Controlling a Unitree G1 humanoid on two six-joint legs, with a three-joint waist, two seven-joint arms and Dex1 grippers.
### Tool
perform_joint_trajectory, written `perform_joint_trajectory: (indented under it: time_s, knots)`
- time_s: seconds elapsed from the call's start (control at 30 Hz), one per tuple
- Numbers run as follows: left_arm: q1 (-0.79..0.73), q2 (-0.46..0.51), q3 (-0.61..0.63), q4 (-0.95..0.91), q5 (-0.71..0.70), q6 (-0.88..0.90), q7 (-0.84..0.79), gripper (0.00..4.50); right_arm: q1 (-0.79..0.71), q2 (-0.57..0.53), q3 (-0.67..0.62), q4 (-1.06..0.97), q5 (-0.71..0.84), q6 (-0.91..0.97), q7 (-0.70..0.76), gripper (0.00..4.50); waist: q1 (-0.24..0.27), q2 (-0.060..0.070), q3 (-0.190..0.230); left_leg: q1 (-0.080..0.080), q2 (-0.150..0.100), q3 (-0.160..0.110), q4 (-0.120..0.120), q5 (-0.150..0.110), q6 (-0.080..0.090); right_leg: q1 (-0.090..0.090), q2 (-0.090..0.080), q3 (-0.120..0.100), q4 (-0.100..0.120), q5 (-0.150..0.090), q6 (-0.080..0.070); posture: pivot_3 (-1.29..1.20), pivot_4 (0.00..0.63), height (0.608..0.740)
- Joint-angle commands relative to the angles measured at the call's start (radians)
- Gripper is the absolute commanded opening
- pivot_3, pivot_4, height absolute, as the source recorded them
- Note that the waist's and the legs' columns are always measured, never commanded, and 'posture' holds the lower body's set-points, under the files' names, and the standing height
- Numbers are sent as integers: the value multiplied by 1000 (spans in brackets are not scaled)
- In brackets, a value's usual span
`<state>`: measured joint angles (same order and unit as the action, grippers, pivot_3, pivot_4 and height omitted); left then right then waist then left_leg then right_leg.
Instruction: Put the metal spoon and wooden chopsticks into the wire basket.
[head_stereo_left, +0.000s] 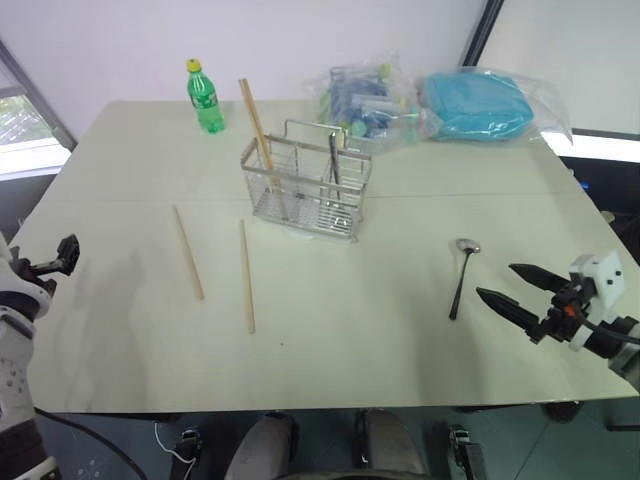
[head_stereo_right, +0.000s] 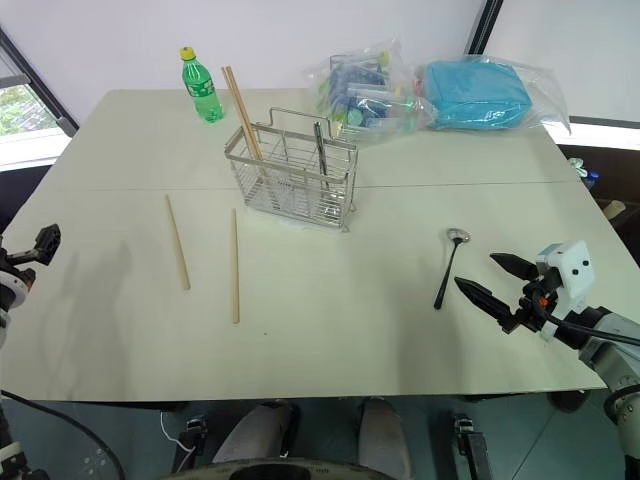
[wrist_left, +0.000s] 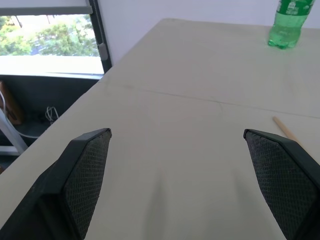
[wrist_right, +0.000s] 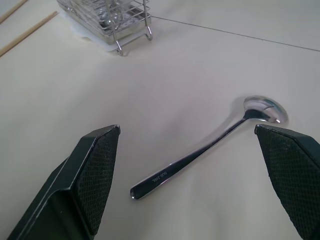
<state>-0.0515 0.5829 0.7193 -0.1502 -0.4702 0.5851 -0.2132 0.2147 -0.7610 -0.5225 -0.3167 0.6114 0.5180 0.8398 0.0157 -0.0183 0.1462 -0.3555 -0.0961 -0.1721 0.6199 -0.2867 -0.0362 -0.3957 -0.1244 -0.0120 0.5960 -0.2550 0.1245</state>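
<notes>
My right gripper (head_stereo_right: 493, 279) hangs closest to my eyes, just over the near right part of the table (head_stereo_left: 400, 340), its two black fingers spread wide with nothing between them. In my right wrist view the metal spoon (wrist_right: 210, 150) lies flat on the table right ahead of those open fingers, bowl facing up and away from me, handle end nearer. From above, the spoon (head_stereo_left: 461, 275) sits just left of my right fingertips, not touched, its handle running toward the table's near edge.

My left gripper (head_stereo_left: 62, 255) hovers at the near left edge of the table, fingers also spread apart and empty. Through my left wrist view I see bare tabletop between them, and the tip of one chopstick (wrist_left: 284, 127) off to the side.

Two wooden chopsticks lie loose on the table, left of centre: one (head_stereo_left: 188, 252) further left and angled slightly, the other (head_stereo_left: 246, 275) beside it, running almost straight toward me. They are apart from each other and well apart from either gripper.

The wire basket (head_stereo_left: 305, 185) stands upright past the middle of the table. More chopsticks (head_stereo_left: 255, 125) already stand in its left compartment, leaning and rising well above the rim.

Behind the basket a green bottle (head_stereo_left: 204, 97) stands to the left, and clear plastic bags (head_stereo_left: 470, 105) with blue contents rest at the far right.
</notes>
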Motion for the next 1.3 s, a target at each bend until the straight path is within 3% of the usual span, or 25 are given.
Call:
perform_joint_trajectory:
  time_s: [0.03,0.63,0.8,1.03,1.17,1.3]
  knots:
    - [-3,19,7,-38,-3,-4,0,4500,-12,0,-12,-36,17,3,-11,4434,0,0,0,0,0,0,0,0,0,0,0,0,0,0,0,0,150,721]
    - [-31,52,-16,-69,-8,53,-16,4500,-121,-65,44,-36,-14,28,-27,4434,-1,0,0,0,1,1,0,0,0,0,2,1,0,1,-2,0,150,721]
    - [-30,137,-63,-240,-166,199,-159,4500,-259,-141,94,-36,-5,128,-59,4434,-1,-2,2,0,2,2,1,0,0,-1,2,2,0,2,-3,0,150,721]
    - [-22,282,-142,-494,-462,332,-382,4500,-503,-118,191,-69,3,354,-260,4434,-2,3,4,-1,3,4,1,0,0,-3,3,4,-1,1,-8,0,150,721]
    - [-83,328,-197,-519,-576,355,-442,4500,-645,33,167,-74,8,621,-530,4434,-3,1,4,-1,5,5,0,0,0,-4,6,4,-1,3,-10,0,150,721]
    - [-138,358,-265,-485,-602,347,-482,4500,-731,194,96,-101,-42,880,-735,4434,-2,3,5,-2,6,5,0,1,0,-5,6,5,0,3,-12,0,150,721]
